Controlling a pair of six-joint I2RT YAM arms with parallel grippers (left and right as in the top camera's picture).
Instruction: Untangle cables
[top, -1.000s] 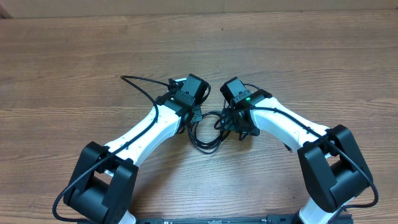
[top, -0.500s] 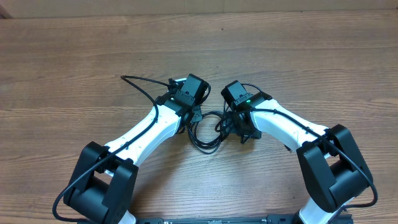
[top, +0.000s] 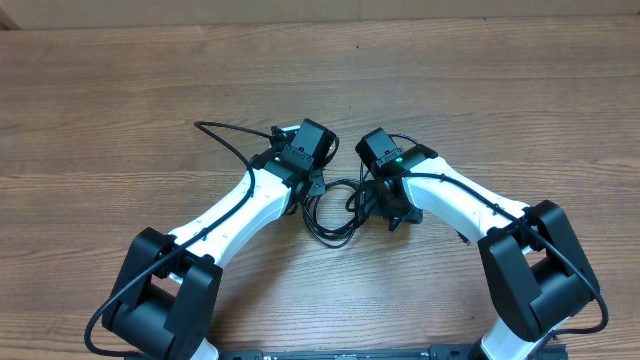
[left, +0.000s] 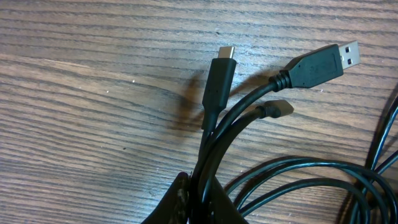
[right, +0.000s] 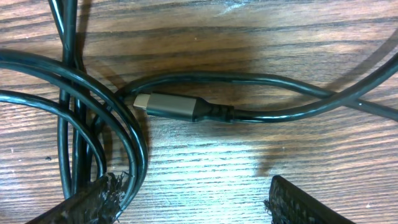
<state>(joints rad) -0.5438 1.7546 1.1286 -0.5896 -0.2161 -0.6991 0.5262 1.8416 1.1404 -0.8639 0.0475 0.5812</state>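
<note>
The cables (top: 335, 210) are bunched as loose loops on the wooden table (top: 500, 90), at mid-table between the two arms. The left gripper (top: 313, 184) sits at the left edge of the bundle, the right gripper (top: 386, 208) at its right edge.

In the left wrist view, the left gripper (left: 196, 202) is clamped shut on several strands of the cables (left: 217, 134), which fan out far from the fingertips. Three plugs are seen beyond: a slim oval-tipped plug (left: 221, 78), a flat rectangular metal-tipped plug (left: 320, 65) and a small angled plug (left: 277, 109), all just clear of the fingers.

In the right wrist view, the right gripper (right: 199, 202) stands wide open, nothing held. A grey plug (right: 171, 106) with a ribbed strain relief lies just far of the gap. Curved strands (right: 124, 137) run beside the left pad (right: 93, 199), possibly touching it; contact cannot be told.

Cords are thin, round, glossy black. Pads look rough and frayed. The table is brown with a streaked grain.

Against the earlier overhead frames, no shift of loops is seen and the left arm is placed as before, the right gripper slightly nearer the front.
</note>
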